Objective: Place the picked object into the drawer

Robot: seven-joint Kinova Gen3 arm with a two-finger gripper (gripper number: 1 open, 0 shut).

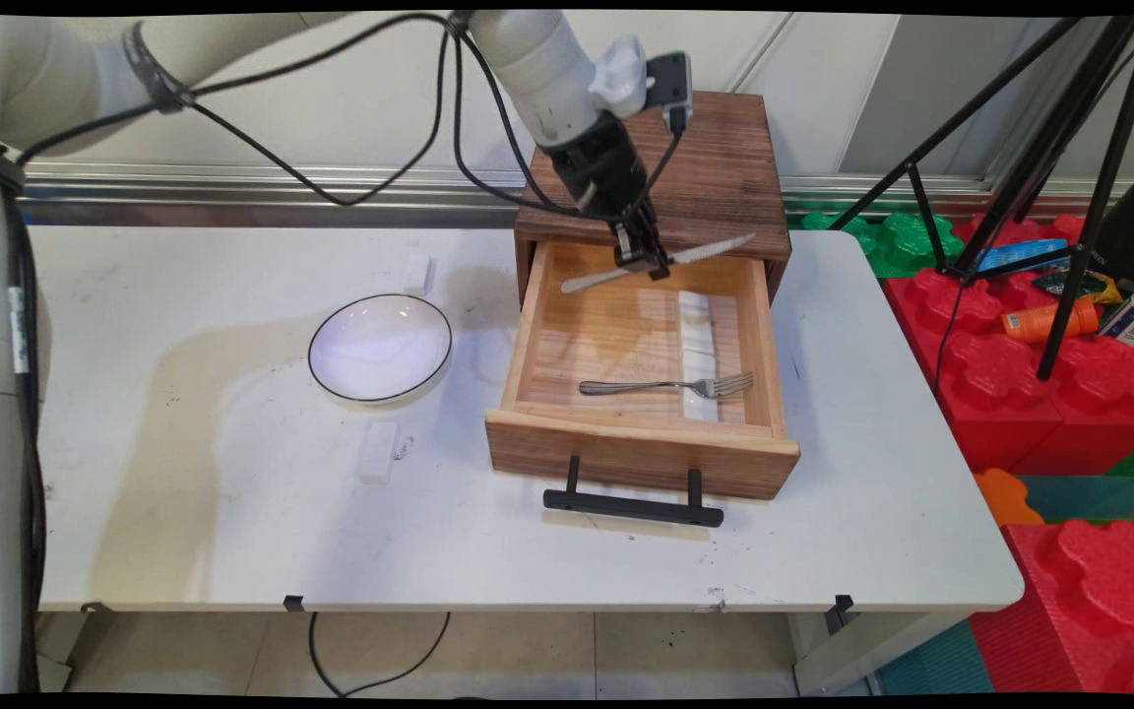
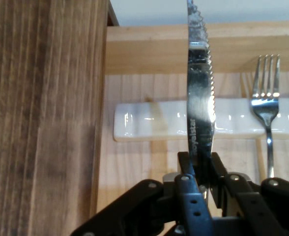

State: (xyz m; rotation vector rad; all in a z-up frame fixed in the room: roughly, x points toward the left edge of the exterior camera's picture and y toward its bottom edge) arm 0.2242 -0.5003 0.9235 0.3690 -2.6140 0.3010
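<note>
My black gripper (image 1: 648, 259) is shut on a metal table knife (image 1: 661, 262), held level above the back of an open wooden drawer (image 1: 641, 448). In the hand view the gripper (image 2: 203, 184) clamps the knife (image 2: 201, 98) near its middle, and the serrated blade runs up the picture. A metal fork (image 1: 670, 385) lies across the drawer's front part, its tines resting on a white strip (image 1: 697, 354); the fork (image 2: 266, 108) and the strip (image 2: 154, 120) both show beyond the knife. The drawer juts out from a dark wooden cabinet (image 1: 715, 172).
A white bowl with a dark rim (image 1: 380, 347) stands on the white table (image 1: 232, 532) left of the drawer. Small white blocks lie near the bowl (image 1: 416, 273) (image 1: 378, 451). The drawer's black handle (image 1: 634, 506) sticks out forward. A tripod (image 1: 1069, 197) and red foam blocks (image 1: 1049, 394) stand right.
</note>
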